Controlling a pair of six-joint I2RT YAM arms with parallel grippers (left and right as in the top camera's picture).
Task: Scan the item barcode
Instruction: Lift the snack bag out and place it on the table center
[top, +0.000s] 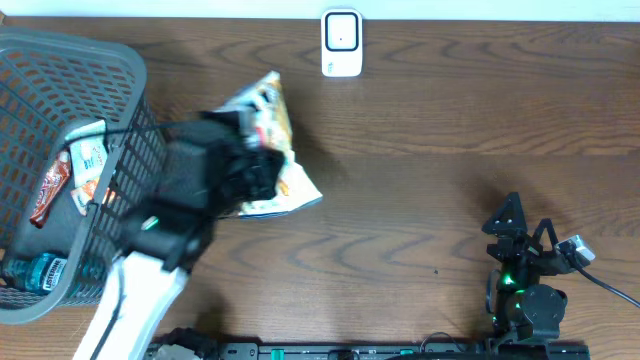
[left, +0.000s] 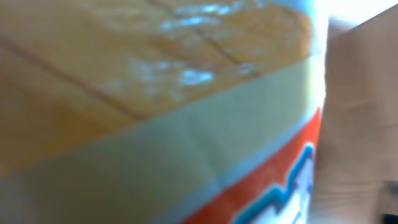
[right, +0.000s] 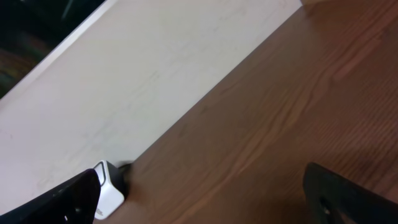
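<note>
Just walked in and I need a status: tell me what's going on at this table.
The left hand is shut on a snack bag, holding it over the wooden table between the grey basket and the white scanner at the far edge. The bag is not at the scanner yet. More packaged items lie in the basket. The right hand sits open and empty at the near right.

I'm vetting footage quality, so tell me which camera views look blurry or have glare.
Overhead: the left arm is motion-smeared over the snack bag, the rest crisp. Left wrist: the bag fills the frame, out of focus, with pale glare patches near the top. Right wrist: sharp, evenly lit, barcode scanner clear at lower left.
</note>
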